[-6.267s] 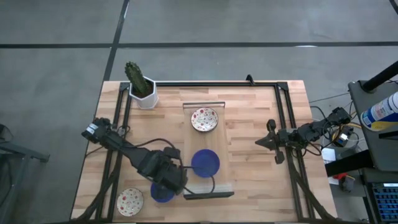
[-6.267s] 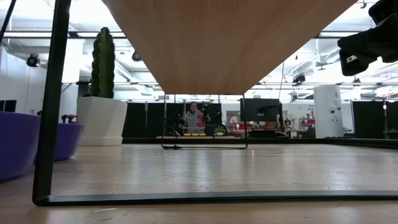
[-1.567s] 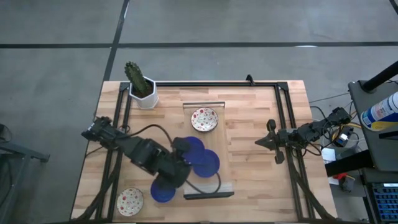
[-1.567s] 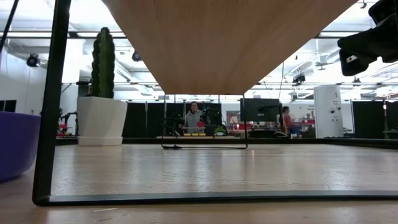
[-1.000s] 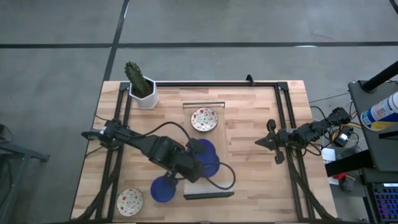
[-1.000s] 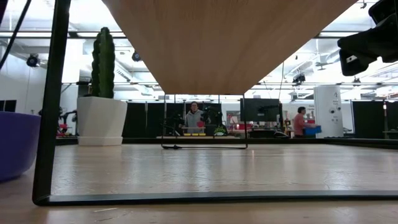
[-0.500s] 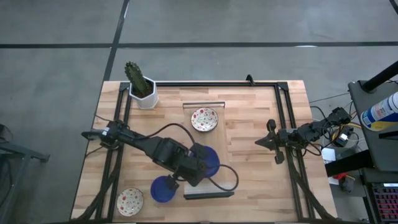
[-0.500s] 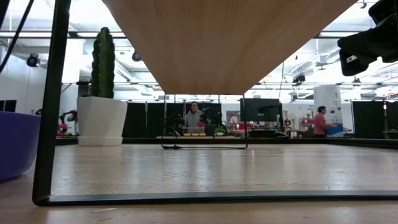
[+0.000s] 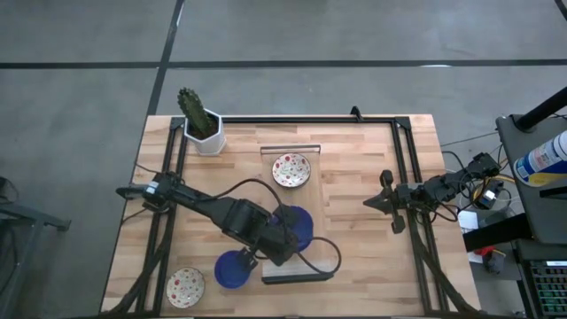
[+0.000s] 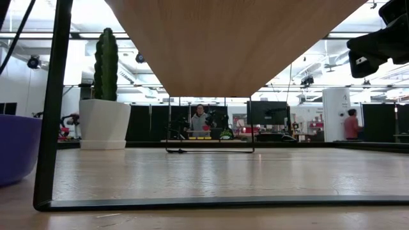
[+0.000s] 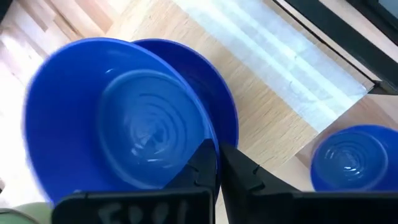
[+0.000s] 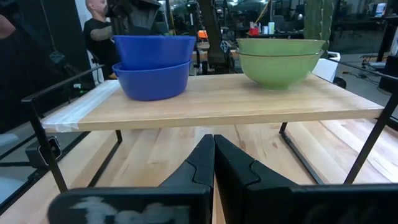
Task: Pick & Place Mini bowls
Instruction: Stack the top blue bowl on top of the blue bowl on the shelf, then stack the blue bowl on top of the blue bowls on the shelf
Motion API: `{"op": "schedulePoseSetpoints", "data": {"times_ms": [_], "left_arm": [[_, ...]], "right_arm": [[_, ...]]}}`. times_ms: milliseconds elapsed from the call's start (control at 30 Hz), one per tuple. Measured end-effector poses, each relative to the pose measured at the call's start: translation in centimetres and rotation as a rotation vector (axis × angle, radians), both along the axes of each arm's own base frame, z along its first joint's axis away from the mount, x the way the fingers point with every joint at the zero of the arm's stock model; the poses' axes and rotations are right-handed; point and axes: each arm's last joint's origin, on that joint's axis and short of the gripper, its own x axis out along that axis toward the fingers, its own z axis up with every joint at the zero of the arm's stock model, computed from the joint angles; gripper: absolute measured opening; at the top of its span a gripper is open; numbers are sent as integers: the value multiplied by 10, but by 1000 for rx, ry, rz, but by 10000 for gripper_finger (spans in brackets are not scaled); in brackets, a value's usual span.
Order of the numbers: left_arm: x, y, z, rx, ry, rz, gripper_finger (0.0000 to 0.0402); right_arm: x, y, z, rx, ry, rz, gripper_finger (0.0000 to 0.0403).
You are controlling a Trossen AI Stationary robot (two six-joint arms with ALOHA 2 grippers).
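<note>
We are holding one blue mini bowl [image 11: 118, 118] by its rim, our left claw [image 11: 217, 163] clenched on it, nesting it into a second blue bowl [image 9: 299, 226] on the raised shelf [image 9: 321, 190] above the desk [image 9: 363, 168]. The held bowl is sitting tilted and off-centre, so letting go now could make it slide or tip off the stack. The speckled bowl [image 9: 291, 170] is resting further along the shelf. Our right claw [image 12: 214, 152], fingers together and empty, is waiting at the desk's right side.
</note>
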Motion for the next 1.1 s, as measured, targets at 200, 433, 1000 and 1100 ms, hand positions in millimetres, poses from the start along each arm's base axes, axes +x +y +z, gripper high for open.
{"op": "schedulePoseSetpoints", "data": {"times_ms": [200, 433, 1000, 1100], "left_arm": [[0, 1, -1, -14, 17, 4, 32], [0, 1, -1, -16, 16, 19, 63], [-16, 3, 14, -27, 40, 186, 71], [-22, -2, 13, -35, 73, 210, 71]], "right_arm": [[0, 0, 0, 0, 0, 0, 8], [0, 0, 0, 0, 0, 0, 8], [0, 0, 0, 0, 0, 0, 8], [0, 0, 0, 0, 0, 0, 9]]}}
